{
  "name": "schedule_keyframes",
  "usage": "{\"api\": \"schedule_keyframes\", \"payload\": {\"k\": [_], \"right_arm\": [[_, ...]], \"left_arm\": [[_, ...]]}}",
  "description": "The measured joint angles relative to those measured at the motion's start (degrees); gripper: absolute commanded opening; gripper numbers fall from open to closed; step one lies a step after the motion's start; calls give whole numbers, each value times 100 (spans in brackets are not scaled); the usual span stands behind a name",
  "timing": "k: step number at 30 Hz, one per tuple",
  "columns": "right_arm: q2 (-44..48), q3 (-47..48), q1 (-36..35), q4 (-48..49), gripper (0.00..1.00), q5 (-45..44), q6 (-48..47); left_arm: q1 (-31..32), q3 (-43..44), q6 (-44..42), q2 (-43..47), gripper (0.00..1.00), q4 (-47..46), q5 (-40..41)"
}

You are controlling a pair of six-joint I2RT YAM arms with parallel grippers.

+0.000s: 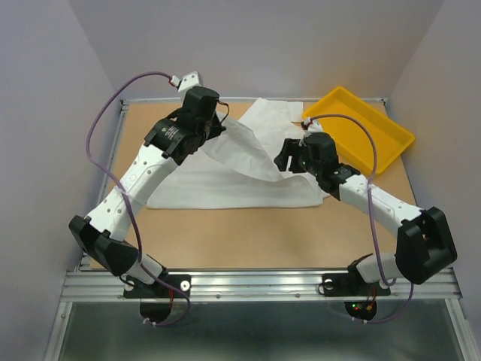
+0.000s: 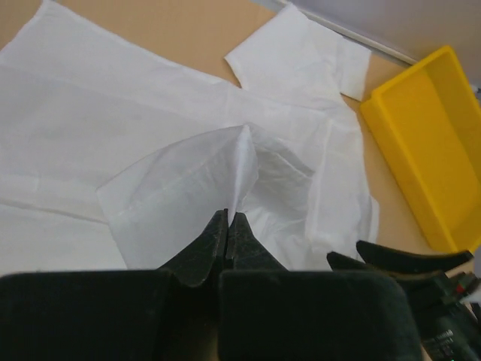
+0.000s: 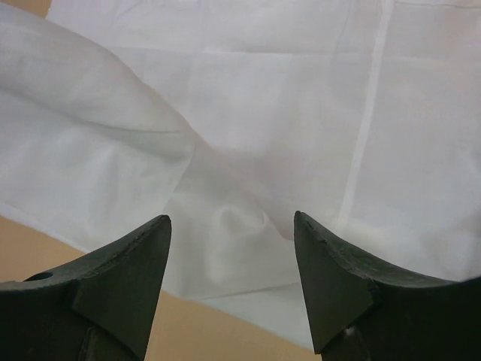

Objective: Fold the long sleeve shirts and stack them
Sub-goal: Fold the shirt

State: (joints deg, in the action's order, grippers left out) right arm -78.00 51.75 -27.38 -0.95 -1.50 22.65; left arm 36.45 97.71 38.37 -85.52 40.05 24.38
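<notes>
A white long sleeve shirt (image 1: 225,180) lies spread across the middle of the table, one sleeve (image 1: 274,113) reaching toward the back. My left gripper (image 2: 228,216) is shut on a fold of the shirt (image 2: 188,188) and holds it lifted in a peak above the rest of the cloth. In the top view that gripper (image 1: 218,124) sits over the shirt's back left part. My right gripper (image 3: 231,219) is open well above the shirt's right part, with cloth below the gap and nothing pinched. It shows in the top view (image 1: 289,156) over the shirt's right side.
A yellow tray (image 1: 361,128) stands at the back right, close to the shirt's sleeve and the right arm. Bare wooden tabletop (image 1: 255,233) runs along the near side in front of the shirt. Grey walls enclose the table on three sides.
</notes>
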Motion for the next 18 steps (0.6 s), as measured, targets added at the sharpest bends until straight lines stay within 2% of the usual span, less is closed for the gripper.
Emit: {"api": "schedule_keyframes", "payload": {"k": [4, 8, 18], "right_arm": [[-321, 315, 0, 11, 68, 7, -199], [-435, 341, 0, -7, 66, 162, -396], [-433, 118, 0, 52, 65, 654, -713]], "left_arm": [[-262, -2, -315, 101, 0, -306, -837], [-385, 0, -586, -35, 0, -444, -1198], [-520, 68, -498, -249, 0, -697, -2234]]}}
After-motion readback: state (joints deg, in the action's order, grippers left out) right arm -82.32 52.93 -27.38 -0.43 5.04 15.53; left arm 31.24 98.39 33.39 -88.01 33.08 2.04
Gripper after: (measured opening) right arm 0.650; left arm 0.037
